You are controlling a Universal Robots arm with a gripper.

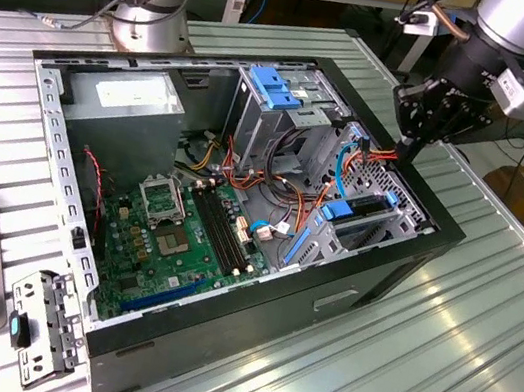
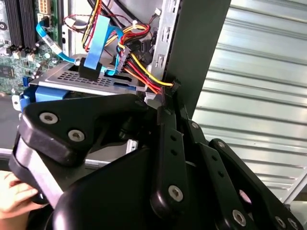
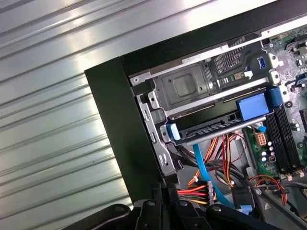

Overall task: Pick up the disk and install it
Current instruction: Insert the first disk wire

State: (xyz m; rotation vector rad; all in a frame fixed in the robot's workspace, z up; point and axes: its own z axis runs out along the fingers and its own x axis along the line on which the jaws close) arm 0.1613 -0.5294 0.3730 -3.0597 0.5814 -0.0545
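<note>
Disk [image 1: 359,211]: in its blue carrier, slid into one slot of the drive cage [image 3: 189,86]. It sits at 3 o'clock from the motherboard [image 1: 184,233], inside the open computer case [image 1: 380,278] on the tabletop [image 1: 476,366]. Status: judged picked up and seated; latching and cabling cannot be told. Writing: none legible on it. Gripper [image 1: 405,150]: at 1 o'clock from the disk, above the case rim, fingers drawn together on a power cable's connector. A person's hand [image 2: 14,194]: beside the gripper.
</note>
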